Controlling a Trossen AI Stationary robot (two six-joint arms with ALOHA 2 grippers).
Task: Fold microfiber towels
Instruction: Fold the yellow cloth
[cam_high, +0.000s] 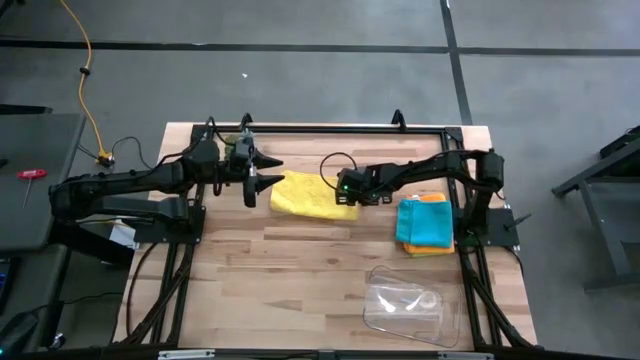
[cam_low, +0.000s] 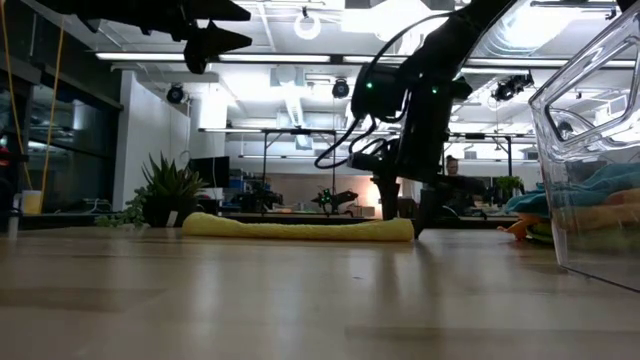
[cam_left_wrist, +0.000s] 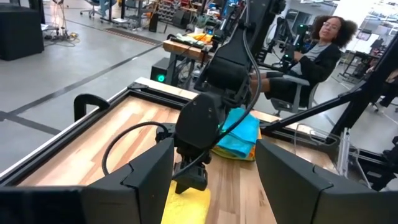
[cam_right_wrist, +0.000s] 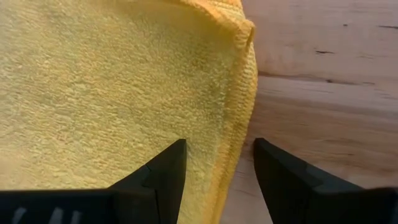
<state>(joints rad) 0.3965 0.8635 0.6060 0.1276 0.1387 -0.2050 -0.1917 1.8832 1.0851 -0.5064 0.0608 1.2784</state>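
A yellow towel (cam_high: 308, 193) lies folded flat on the table's middle, toward the far side; it shows as a low roll in the low view (cam_low: 300, 229). My right gripper (cam_high: 352, 197) points down, open, over the towel's right edge (cam_right_wrist: 239, 112), with one finger above the cloth and one above bare wood. My left gripper (cam_high: 250, 190) is open and empty, raised well above the table (cam_low: 207, 45) just left of the towel. A teal towel (cam_high: 424, 220) lies on an orange one (cam_high: 433, 248) to the right. A lime green towel's edge shows under the orange one; a grey towel is not in view. My right gripper's fingers (cam_right_wrist: 165, 171) come from above on either side of the yellow towel's right edge (cam_right_wrist: 239, 112), near a corner. I cannot tell whether they touch the cloth. The towel lies flat on the table.
A clear plastic tray (cam_high: 405, 302) stands near the front right; its wall fills the low view's right side (cam_low: 590, 150). The black frame rail (cam_high: 330, 128) runs along the far edge. A person (cam_left_wrist: 318, 46) sits beyond the table. Bare wood lies at the front left.
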